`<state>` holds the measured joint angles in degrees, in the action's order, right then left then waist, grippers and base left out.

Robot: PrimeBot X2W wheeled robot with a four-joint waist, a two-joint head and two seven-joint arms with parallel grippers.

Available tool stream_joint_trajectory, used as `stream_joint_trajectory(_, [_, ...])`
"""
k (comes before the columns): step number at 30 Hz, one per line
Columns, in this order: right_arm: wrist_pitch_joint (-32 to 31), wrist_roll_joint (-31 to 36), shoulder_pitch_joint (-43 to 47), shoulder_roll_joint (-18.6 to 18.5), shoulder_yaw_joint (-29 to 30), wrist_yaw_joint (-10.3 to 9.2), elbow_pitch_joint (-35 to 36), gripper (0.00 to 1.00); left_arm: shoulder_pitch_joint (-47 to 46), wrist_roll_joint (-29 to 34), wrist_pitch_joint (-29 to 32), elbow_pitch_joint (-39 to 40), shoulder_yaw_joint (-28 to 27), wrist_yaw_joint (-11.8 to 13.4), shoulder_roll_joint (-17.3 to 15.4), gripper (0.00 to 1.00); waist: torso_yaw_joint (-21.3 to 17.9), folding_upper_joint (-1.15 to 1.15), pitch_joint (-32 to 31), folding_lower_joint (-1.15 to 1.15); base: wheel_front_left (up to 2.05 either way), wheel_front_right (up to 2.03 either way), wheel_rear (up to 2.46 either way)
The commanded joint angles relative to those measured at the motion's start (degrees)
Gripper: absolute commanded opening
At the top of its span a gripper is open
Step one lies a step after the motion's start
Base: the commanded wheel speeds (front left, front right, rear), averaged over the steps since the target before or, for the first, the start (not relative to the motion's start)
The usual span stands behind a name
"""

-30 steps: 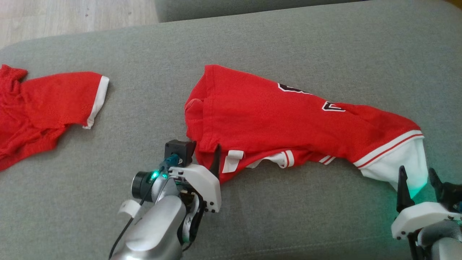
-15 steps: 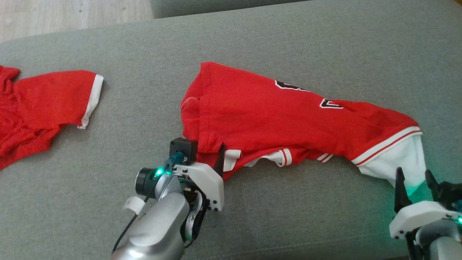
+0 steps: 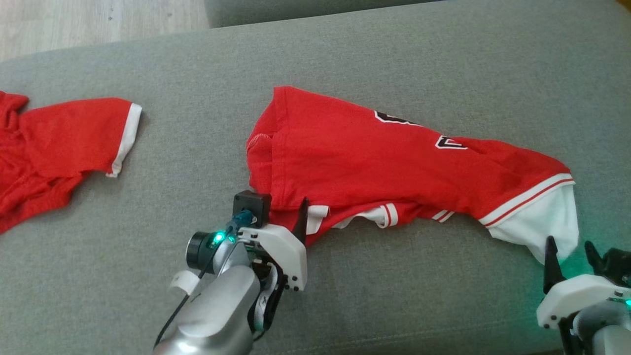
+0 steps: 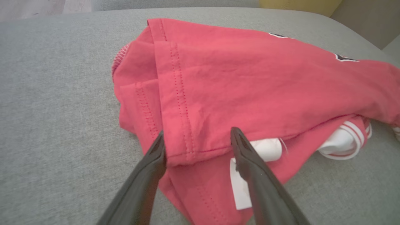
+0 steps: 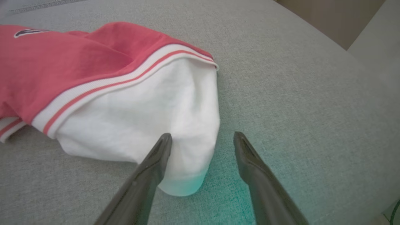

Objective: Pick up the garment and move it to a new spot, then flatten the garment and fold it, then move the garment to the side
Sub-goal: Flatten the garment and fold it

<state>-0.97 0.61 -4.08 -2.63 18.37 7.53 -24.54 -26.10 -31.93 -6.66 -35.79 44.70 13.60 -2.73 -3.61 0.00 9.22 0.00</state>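
- Red jersey with white trim lies bunched on the grey sofa cushion, roughly in its middle. Its body is doubled over itself, with a white sleeve trailing off at the robot's right.
- Left gripper: jaws wide apart and holding nothing. They straddle the stitched hem corner at the jersey's near-left end, just above a white label.
- Right gripper: jaws equally wide and empty. One finger sits over the sleeve's end and the other over bare cushion, so the cloth is only partly between them.
- Step in hand, as I judge it: flattening. Each arm is posted at an opposite end of a jersey that is not yet spread, and no fold has been made.
- Next move likely calls for both jaws to pinch their ends, taking only the top layer at the hem. The right gripper should first reach a little further onto the sleeve. Then the two ends get drawn apart so the body opens out.
- Containers: the cushion is all that carries anything. Besides the jersey it bears a second red garment, well apart at the left.
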Motion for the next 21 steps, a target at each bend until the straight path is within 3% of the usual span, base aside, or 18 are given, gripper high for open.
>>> stream_joint_trajectory(1, [-0.5, 0.1, -1.8, -0.9, -1.2, -0.04, 1.6, 1.00, -2.8, -0.4, -0.6, 1.2, -1.1, -0.1, -0.1, 1.00, 0.0, 0.00, 0.0, 0.00, 0.00, 0.00, 0.00])
stream_joint_trajectory(12, [-4.2, -0.9, -2.0, -0.4, -2.6, -0.04, 1.3, 1.00, -3.6, -0.6, -0.4, 0.9, -0.8, 0.0, -0.5, 1.00, 0.1, 0.00, 0.4, 0.00, 0.00, 0.00, 0.00])
stream_joint_trajectory(14, [-4.6, -1.0, -2.3, -0.4, -3.2, -0.04, 0.6, 1.00, -3.7, -0.6, -0.5, 0.8, -0.7, 0.0, -0.6, 0.94, 0.1, 0.00, 0.4, 0.00, 0.00, 0.00, 0.00])
stream_joint_trajectory(16, [-4.9, -1.9, -2.8, -0.4, -3.6, -0.04, -0.4, 1.00, -3.9, -0.6, -0.4, 0.8, -0.5, 0.0, -0.6, 0.80, 0.0, 0.00, 0.4, 0.00, 0.00, 0.00, 0.00])
stream_joint_trajectory(17, [-4.9, -2.0, -3.3, -0.4, -3.8, -0.04, -1.0, 0.85, -4.2, -0.5, -0.4, 0.8, -0.4, -0.1, -0.6, 0.82, 0.0, 0.00, 0.3, 0.00, 0.00, 0.00, 0.00])
stream_joint_trajectory(19, [-4.7, -2.0, -3.7, -0.4, -3.7, -0.04, -1.3, 1.00, -4.4, -0.6, -0.5, 0.8, -0.4, 0.1, -0.6, 0.94, 0.0, 0.00, 0.1, 0.00, 0.00, 0.00, 0.00])
stream_joint_trajectory(21, [-4.5, -1.9, -3.8, -0.4, -3.7, -0.04, -1.6, 1.00, -4.5, -0.6, -0.5, 0.9, -0.3, 0.2, -0.6, 0.97, 0.1, 0.00, -0.1, 0.00, 0.00, 0.00, 0.00])
